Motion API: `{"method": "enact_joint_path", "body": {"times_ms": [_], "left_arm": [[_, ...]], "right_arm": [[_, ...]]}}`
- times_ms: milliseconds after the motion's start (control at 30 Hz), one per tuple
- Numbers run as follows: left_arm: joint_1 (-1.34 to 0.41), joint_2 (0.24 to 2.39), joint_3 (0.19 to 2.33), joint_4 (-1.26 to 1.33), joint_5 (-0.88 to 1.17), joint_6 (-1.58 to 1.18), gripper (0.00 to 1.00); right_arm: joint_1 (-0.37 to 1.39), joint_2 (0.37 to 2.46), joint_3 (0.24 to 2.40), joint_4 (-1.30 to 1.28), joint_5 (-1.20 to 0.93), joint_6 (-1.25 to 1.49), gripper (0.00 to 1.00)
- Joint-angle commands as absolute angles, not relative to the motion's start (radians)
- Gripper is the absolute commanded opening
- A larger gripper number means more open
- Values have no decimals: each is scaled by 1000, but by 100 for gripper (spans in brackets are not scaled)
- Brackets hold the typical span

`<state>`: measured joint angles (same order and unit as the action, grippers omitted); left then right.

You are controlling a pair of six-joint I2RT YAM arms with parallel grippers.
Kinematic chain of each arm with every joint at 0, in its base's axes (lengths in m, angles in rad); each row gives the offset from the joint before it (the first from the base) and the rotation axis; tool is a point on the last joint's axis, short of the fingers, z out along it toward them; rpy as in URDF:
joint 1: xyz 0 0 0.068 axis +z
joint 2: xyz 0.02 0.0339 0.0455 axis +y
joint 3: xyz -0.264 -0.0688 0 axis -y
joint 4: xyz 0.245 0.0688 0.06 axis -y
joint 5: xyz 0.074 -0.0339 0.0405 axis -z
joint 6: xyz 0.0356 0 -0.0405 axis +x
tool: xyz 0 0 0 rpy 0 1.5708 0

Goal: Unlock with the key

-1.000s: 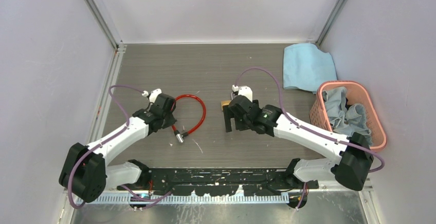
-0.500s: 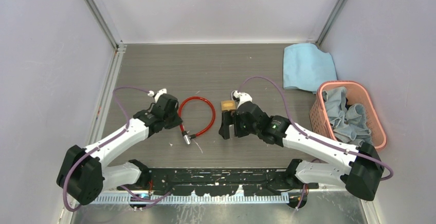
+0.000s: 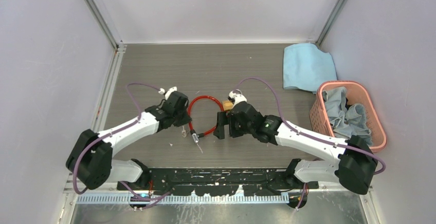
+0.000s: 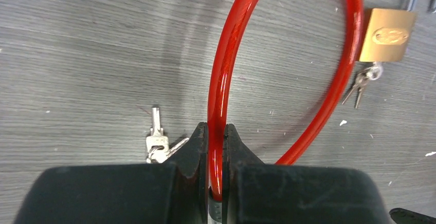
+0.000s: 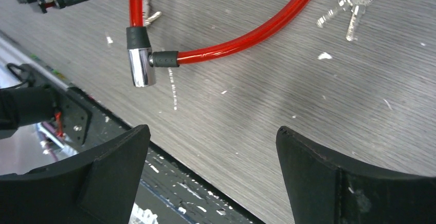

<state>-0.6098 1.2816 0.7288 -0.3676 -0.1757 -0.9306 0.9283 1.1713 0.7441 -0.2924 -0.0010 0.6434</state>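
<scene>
Over grey wood-grain tabletop [image 3: 154,64], clamping the red cable lock [image 4: 229,64] tight in the left gripper [image 4: 216,134], with one key bunch [image 4: 157,142] lying flat just beside it. Hovering the right gripper [image 5: 211,134] wide open and empty near the chrome lock end [image 5: 140,67], with a second key bunch [image 4: 361,82] sitting at the brass padlock [image 4: 386,35] bottom edge.

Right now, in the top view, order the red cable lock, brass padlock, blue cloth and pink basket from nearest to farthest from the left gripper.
1. red cable lock: clamped in the left gripper.
2. brass padlock: just right of the loop.
3. blue cloth: far right corner.
4. pink basket: right edge.
</scene>
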Motion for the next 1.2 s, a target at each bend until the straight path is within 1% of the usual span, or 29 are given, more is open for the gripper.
{"method": "enact_joint_path", "body": {"times_ms": [0, 100, 200, 267, 400, 467, 567, 733, 833, 933, 1033, 1167], "left_arm": [[-664, 1353, 791, -269, -214, -995, 0], [-690, 1401, 794, -269, -235, -1020, 0], [-710, 1414, 781, -269, -258, -1019, 6], [-717, 1405, 773, -280, -281, -1006, 15], [-720, 1371, 772, -322, -306, -972, 45], [-719, 1343, 776, -347, -312, -952, 54], [-720, 1282, 777, -393, -338, -903, 55], [-719, 1171, 746, -470, -366, -815, 53], [-715, 1137, 716, -503, -339, -785, 53], [-703, 1175, 711, -533, -304, -767, 51], [-691, 1261, 744, -557, -291, -774, 48], [-691, 1376, 798, -577, -270, -797, 47]], "right_arm": [[933, 1187, 799, -337, 110, 659, 97], [933, 1191, 803, -368, 142, 663, 97], [933, 1185, 805, -394, 163, 666, 97], [933, 1182, 811, -410, 174, 667, 97], [933, 1175, 820, -433, 189, 669, 97], [933, 1173, 825, -442, 194, 669, 97], [933, 1177, 833, -448, 181, 664, 97], [935, 1204, 853, -418, 118, 657, 97], [942, 1239, 889, -421, 113, 657, 96], [948, 1276, 917, -417, 118, 661, 95], [959, 1307, 941, -419, 121, 665, 94], [972, 1320, 939, -429, 134, 675, 94]]}}
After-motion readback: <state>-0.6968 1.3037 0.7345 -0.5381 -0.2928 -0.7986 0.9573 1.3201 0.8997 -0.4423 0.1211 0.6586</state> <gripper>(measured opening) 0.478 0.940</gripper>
